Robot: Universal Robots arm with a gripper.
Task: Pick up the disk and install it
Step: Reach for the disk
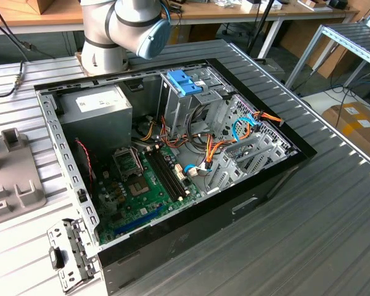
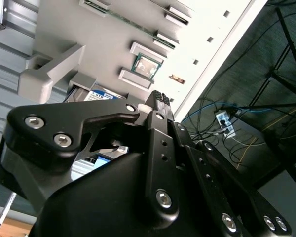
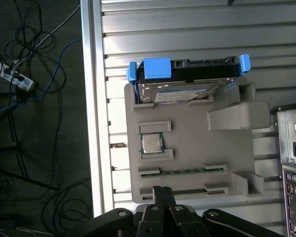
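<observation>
Ribbed metal table (image 1: 333,240) fills the lower frame; wooden bench (image 1: 225,12) lines the top; cardboard box (image 1: 357,126) sits at the exterior view's right.

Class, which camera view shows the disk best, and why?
The first wrist view: the disk lies in full view in the grey holder, blue rails visible. The second wrist view catches a corner of its label past the gripper.

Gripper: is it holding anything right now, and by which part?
Nothing is held. In the first wrist view the gripper is shut with nothing between its fingertips, and the disk lies in the grey tray, apart from it.
</observation>
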